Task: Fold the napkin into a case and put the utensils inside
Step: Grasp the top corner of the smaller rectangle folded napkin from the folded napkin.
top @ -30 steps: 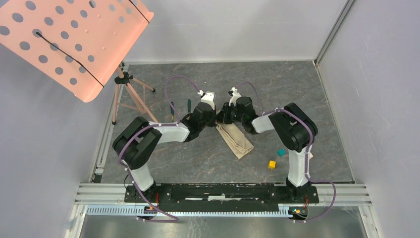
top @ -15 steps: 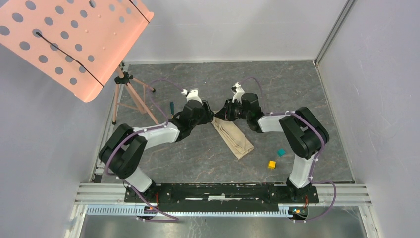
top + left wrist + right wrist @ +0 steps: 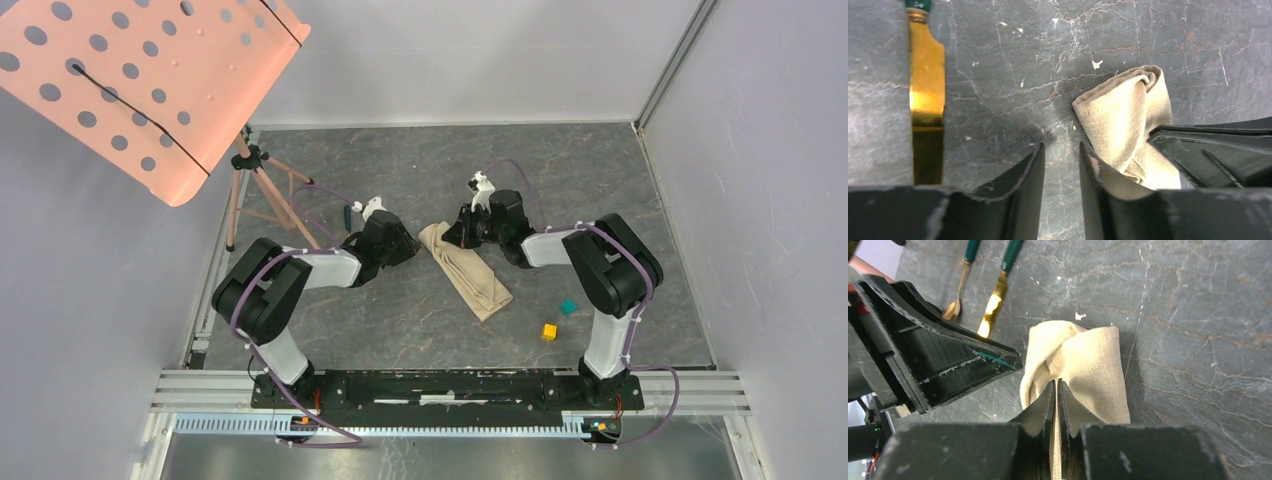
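The beige napkin (image 3: 472,272) lies folded into a long narrow strip running diagonally across the table middle. Its far end (image 3: 1093,360) is bunched and rolled. My right gripper (image 3: 1056,382) is shut on that end, with cloth in the slit between its jaws; in the top view it (image 3: 452,235) sits at the strip's upper tip. My left gripper (image 3: 1061,147) is open just left of the napkin (image 3: 1128,115), bare table between its fingers. The utensils lie to the left: the gold knife (image 3: 926,85) and, beside it, the gold spoon (image 3: 959,290), both with teal handles.
A yellow cube (image 3: 549,331) and a teal cube (image 3: 568,307) lie right of the napkin's near end. A pink perforated music stand (image 3: 150,80) on a tripod (image 3: 260,190) stands at the back left. Grey walls close in the table.
My left gripper has let go of the napkin's far end, opened and drawn back to the left. The right gripper has stayed at that end, and the bunched tip now shows.
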{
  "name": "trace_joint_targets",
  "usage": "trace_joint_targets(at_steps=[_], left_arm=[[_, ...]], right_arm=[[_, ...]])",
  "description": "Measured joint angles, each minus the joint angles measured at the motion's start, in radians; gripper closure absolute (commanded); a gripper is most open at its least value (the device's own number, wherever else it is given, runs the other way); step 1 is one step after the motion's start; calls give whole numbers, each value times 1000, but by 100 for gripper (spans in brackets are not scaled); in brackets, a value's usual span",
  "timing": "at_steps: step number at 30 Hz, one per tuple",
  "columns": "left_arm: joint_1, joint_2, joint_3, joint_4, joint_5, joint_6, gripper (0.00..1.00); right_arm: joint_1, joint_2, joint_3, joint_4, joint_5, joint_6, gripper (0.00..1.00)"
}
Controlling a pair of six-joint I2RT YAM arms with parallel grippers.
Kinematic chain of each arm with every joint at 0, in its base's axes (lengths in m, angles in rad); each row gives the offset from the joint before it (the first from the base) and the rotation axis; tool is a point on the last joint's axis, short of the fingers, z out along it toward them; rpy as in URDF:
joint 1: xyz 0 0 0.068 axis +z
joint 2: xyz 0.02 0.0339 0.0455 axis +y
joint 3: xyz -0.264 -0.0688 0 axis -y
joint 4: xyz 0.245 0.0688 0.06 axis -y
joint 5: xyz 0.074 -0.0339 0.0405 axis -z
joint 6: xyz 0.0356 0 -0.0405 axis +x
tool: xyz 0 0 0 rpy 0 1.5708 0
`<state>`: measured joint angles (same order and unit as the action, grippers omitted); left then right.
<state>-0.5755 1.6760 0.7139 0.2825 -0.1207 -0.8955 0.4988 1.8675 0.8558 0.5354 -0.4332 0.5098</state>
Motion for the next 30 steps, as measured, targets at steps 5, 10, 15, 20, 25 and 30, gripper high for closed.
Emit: trace_joint_targets(at_steps=[5,10,15,20,25,30], left_arm=[[0,63,14,72,32,-26,73],[-3,102,28,125,55,-37,78],[-2,101,23,130,52,-37,77],[-3,79,-13,156,47,-37,72],[-9,43,-54,160,50,-40,70],[-9,40,-60,162,55,-51,72]], right_arm=[[18,54,0,13,-4,10,94],[57,105,27,51,-2,33,93],[83,112,46,54,25,39,86],[81,81,37,13,44,14,81],[82,-34,-3,-53,76,-41,84],[82,-51,-3,-63,79,-60,94]])
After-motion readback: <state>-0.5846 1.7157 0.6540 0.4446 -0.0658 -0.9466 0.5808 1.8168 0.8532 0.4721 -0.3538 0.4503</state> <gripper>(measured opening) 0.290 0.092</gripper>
